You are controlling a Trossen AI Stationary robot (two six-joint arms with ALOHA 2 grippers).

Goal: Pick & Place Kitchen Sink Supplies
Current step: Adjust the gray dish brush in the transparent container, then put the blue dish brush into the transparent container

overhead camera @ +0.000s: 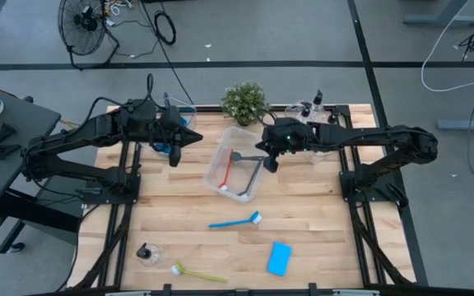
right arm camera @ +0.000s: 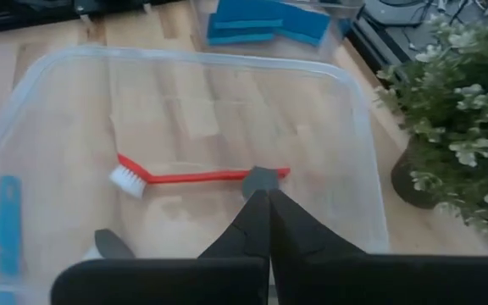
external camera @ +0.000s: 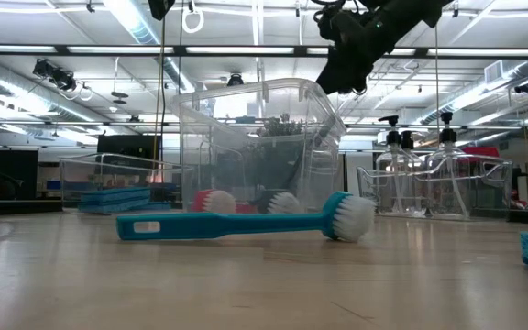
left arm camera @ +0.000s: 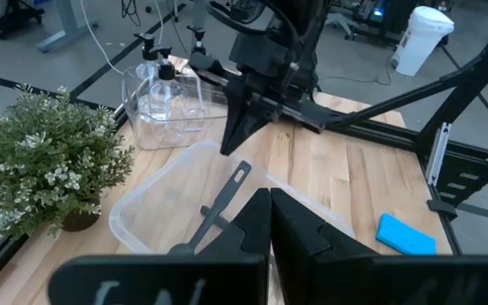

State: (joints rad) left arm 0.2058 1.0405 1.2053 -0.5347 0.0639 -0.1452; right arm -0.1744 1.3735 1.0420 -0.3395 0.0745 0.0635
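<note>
The right gripper [overhead camera: 268,162] is hovering over the clear bin [overhead camera: 217,154] in the middle of the counter [overhead camera: 303,222], its fingers [right arm camera: 259,222] pressed together and holding nothing. Directly below them a grey brush is lying flat on the bin's floor, beside the red brush, neither one touching the fingertips. The left gripper [overhead camera: 175,156] is waiting just beside the bin of blue sponges [right arm camera: 263,23], its fingers closed too. Out on the open counter the blue brush [external camera: 236,223] is lying in front of the bin, with a loose blue sponge [overhead camera: 279,258], a yellow-green brush [overhead camera: 197,273] and a pump bottle [overhead camera: 146,253] sitting nearer the front edge
</note>
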